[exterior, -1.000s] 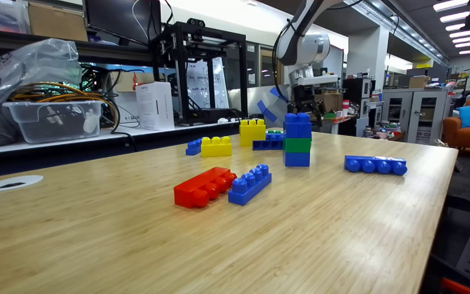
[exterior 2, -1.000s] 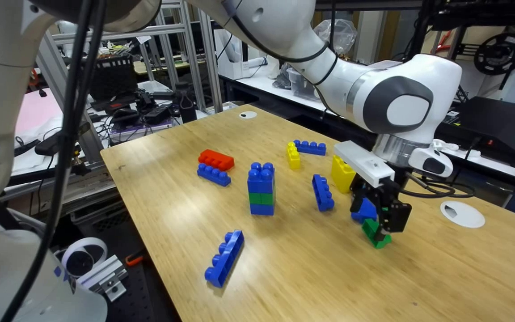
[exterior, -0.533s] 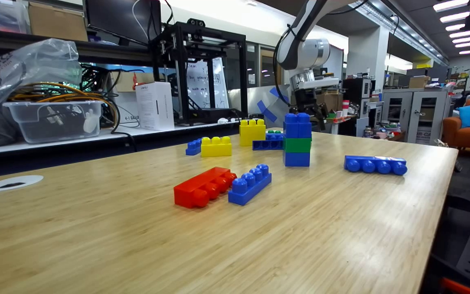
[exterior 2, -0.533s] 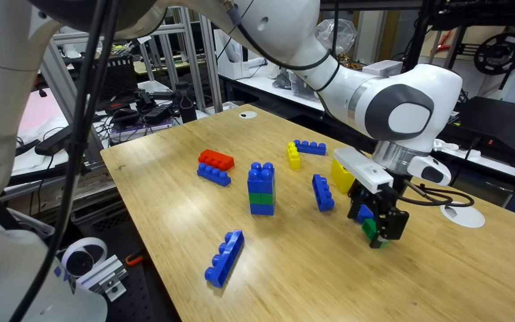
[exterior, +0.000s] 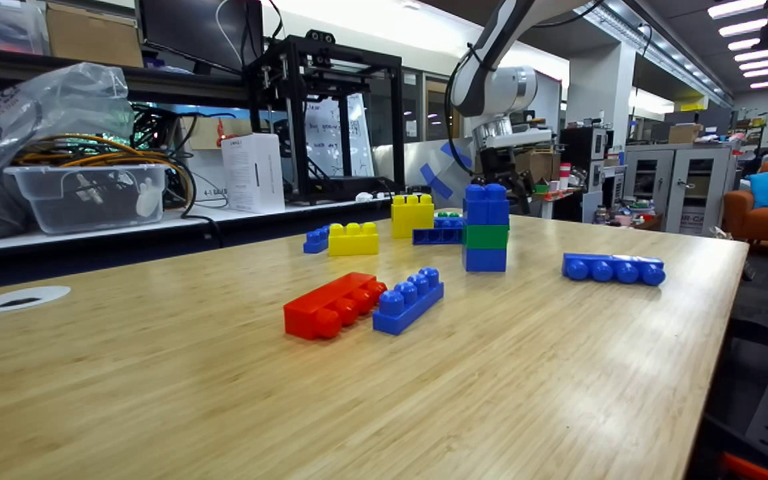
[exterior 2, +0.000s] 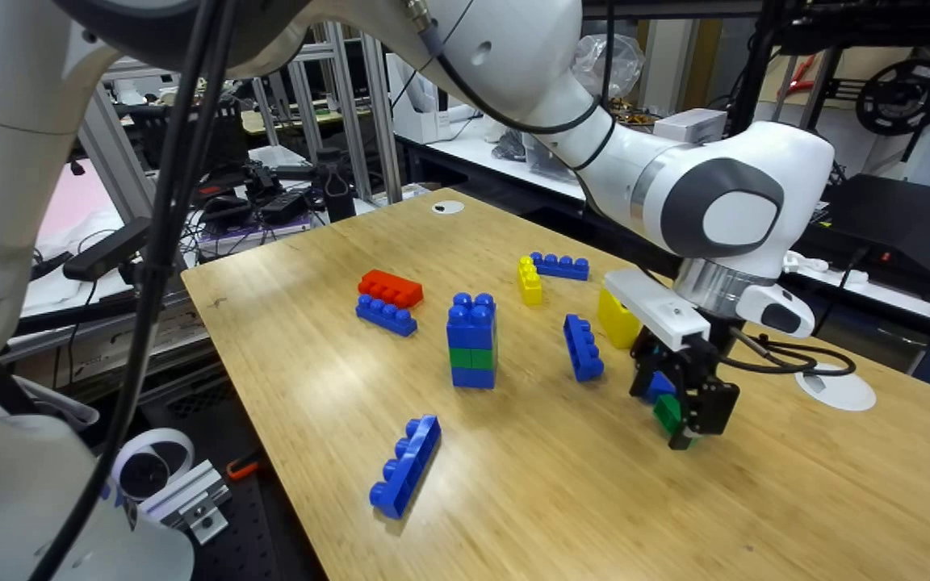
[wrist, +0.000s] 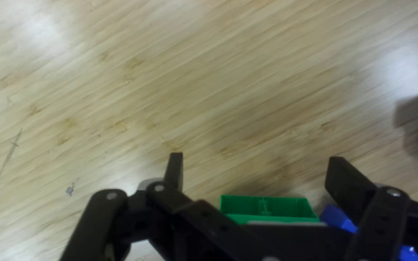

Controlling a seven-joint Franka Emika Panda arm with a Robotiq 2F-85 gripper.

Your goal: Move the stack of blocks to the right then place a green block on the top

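"Stack of blocks [exterior 2: 472, 347]: position?"

"Upright on the counter [exterior 2: 546, 492], well apart from the hand [wrist: 258, 170]; in an exterior view, a long blue brick [exterior 2: 584, 349] lies between the two."

"Condition of the hand?"

"Released, its fingers [wrist: 174, 172] standing wide apart."

"Green block [wrist: 270, 206]?"

"On the counter under the hand, between those fingers in the wrist view, hollow side showing, a gap visible either side; a further blue brick [wrist: 336, 217] lies just beside it."

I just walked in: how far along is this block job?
Perhaps done: the move; the blue-and-green brick stack stands upright, ungripped, its starting place unshown. In hand: the gripper hangs open at the green brick. Left: gripping and placing it on the blue-topped stack.
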